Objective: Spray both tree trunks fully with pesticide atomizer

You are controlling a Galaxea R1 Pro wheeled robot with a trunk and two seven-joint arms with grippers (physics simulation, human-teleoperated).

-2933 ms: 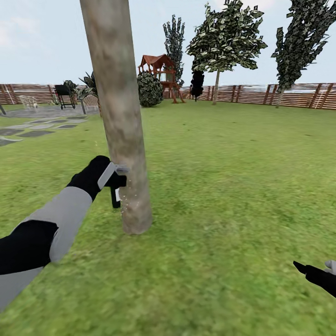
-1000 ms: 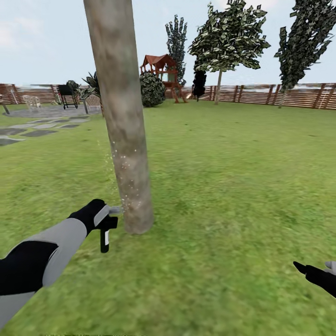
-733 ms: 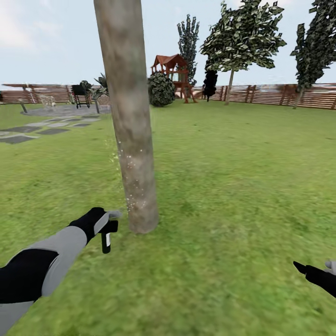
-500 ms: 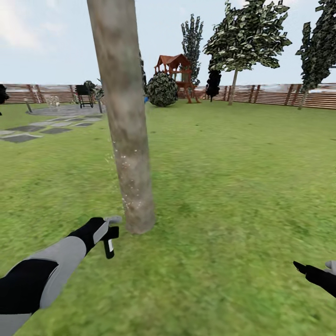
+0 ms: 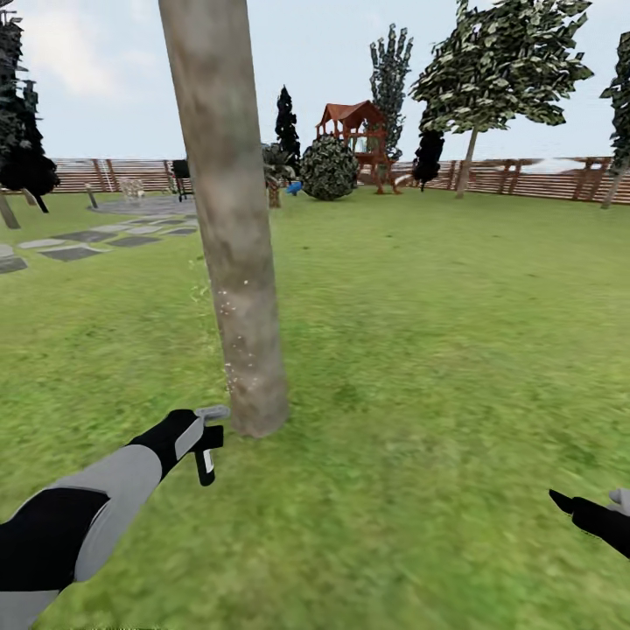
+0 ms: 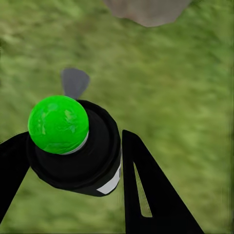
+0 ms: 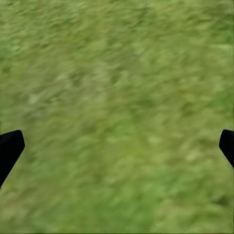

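Observation:
The near tree trunk point(image 5: 234, 262), thick and pale grey-brown, rises from the lawn just left of centre. Whitish pesticide speckles point(image 5: 229, 354) dot its lower left side. My left gripper point(image 5: 205, 430) is shut on the pesticide atomizer point(image 5: 206, 462), low beside the trunk's base with the grey nozzle toward the bark. In the left wrist view the atomizer point(image 6: 78, 156) has a green cap between my black fingers point(image 6: 151, 195), and the trunk base point(image 6: 146, 7) lies just ahead. A second pale-trunked tree point(image 5: 470, 153) stands far back by the fence. My right gripper point(image 5: 588, 509) hangs open over grass point(image 7: 117, 146).
The brown slatted fence point(image 5: 534, 179) rings the lawn. A red-roofed play tower point(image 5: 354, 140) and a round bush point(image 5: 329, 168) stand at the back. Stone paving slabs point(image 5: 74, 249) lie at the left, with dark trees point(image 5: 22, 149) beyond. Open grass stretches to the right.
The left hand with the atomizer has dropped from mid-trunk height to the trunk's base, and speckles now reach higher up the bark. The camera has swung left, shifting the background rightward. The right arm is unmoved.

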